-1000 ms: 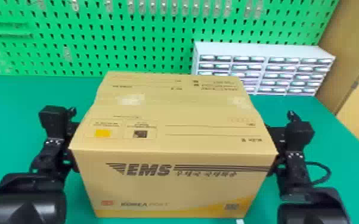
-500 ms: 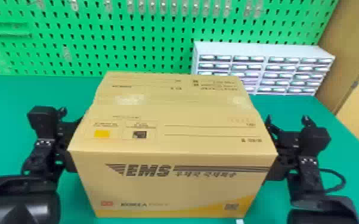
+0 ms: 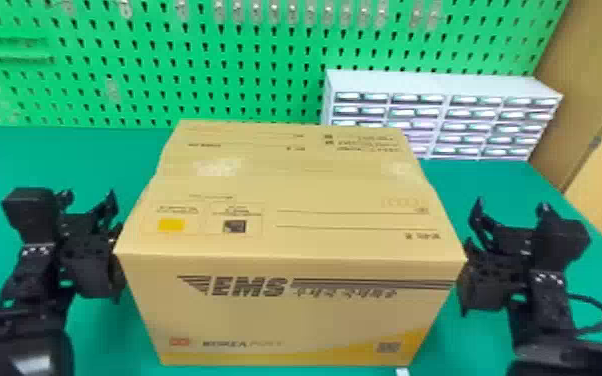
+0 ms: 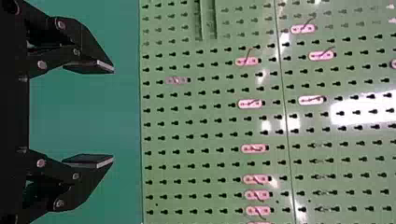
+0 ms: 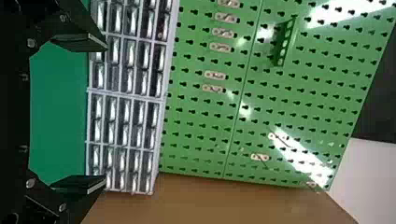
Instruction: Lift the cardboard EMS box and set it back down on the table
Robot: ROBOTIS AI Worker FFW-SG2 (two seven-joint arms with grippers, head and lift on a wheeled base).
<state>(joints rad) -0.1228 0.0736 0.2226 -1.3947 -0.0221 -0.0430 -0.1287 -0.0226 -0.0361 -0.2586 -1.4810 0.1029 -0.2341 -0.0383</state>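
- Left claw (image 3: pixel 89 201), head view: wide, nothing held. Sits beside the left side of the EMS box (image 3: pixel 285 320); contact with the cardboard cannot be told.
- Right claw (image 3: pixel 511 206), same view: wide, empty, beside the box's right side. Contact again cannot be told.
- Box upright on the table (image 3: pixel 55 160), between the two arms, lid up. Lettered face points to the robot, opposite face to the pegboard (image 3: pixel 260 75).
- Long axis judged left to right, along the taped lid seam; foreshortened depth leaves some doubt.
- Handling, judged: walls stiff enough to carry, lid softer and a bit wavy. Weight unknown; full it could be heavy, empty it would crush under a hard squeeze. Smooth board may slip.
- Hold, judged: too broad for one claw. Press both sides at matching height, low and near mid-depth, evenly, to avoid tipping or twist; keep off the lid.
- Left wrist view: fingers (image 4: pixel 93 68) far apart, pegboard beyond, no cardboard between.
- Right wrist view: fingers similarly spread, nothing between; drawer cabinet (image 5: pixel 126 95) and pegboard beyond.
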